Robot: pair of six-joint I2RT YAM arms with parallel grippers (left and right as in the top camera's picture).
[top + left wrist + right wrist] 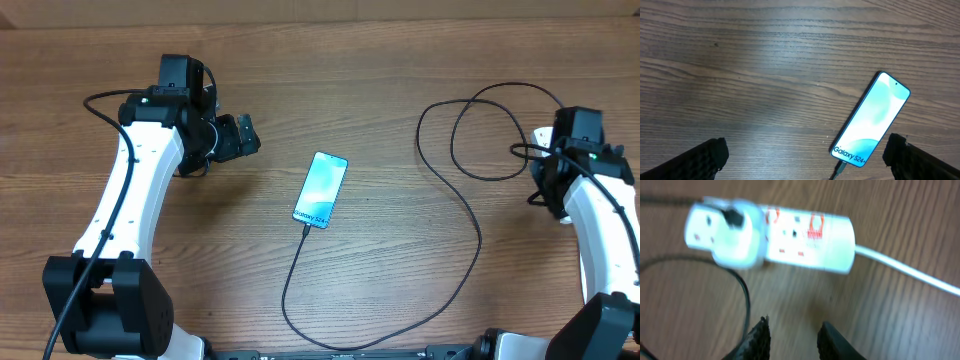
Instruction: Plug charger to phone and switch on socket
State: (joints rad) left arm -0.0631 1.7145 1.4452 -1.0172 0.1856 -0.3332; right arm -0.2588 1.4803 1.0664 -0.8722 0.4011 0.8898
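The slim rectangular black-edged smartphone (321,189) lies flat near the centre of the brown wooden table (330,90), set diagonally. The long thin black charger cable (471,207) meets the phone's near end, runs toward the front edge, bends right, climbs the right side and forms overlapping loops beside the right arm. The left gripper (240,135) sits left of the phone, apart from it. In the right wrist view, the elongated white plastic power strip (805,240) lies crosswise beyond the right gripper (792,337), not touching it. A white plug block (737,242) sits in its left part, and a white cord (905,270) leaves its right end.
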